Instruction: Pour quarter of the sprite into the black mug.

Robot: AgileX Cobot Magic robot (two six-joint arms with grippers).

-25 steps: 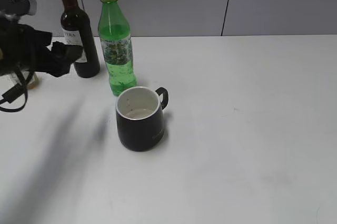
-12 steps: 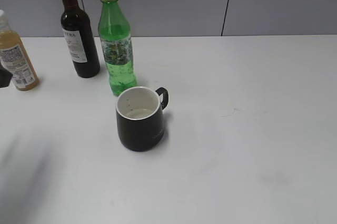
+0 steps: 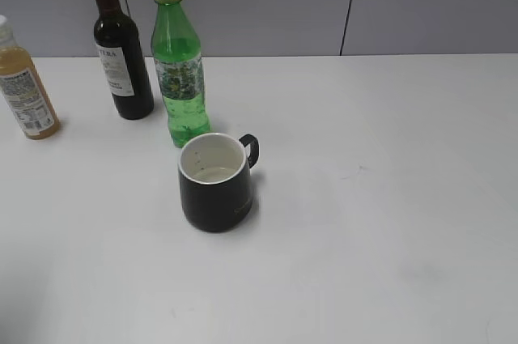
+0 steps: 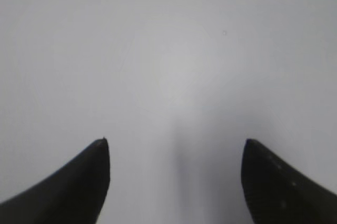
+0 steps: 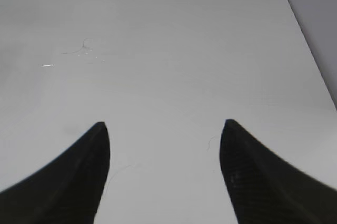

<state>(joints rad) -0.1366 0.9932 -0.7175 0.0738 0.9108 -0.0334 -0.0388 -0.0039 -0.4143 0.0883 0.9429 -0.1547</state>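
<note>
Green sprite (image 3: 179, 69) (behind black mug (image 3: 214, 184)) outside both spread claws' (image 4: 175, 145) (image 5: 164, 126) views

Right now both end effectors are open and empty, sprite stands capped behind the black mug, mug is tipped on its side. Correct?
One thing is off: the black mug is not on its side. The exterior view shows it upright, white inside facing up, handle toward the back right. The rest holds: the sprite stands capped just behind it, and the wrist views show the left end effector and right end effector open and empty over bare table.
</note>
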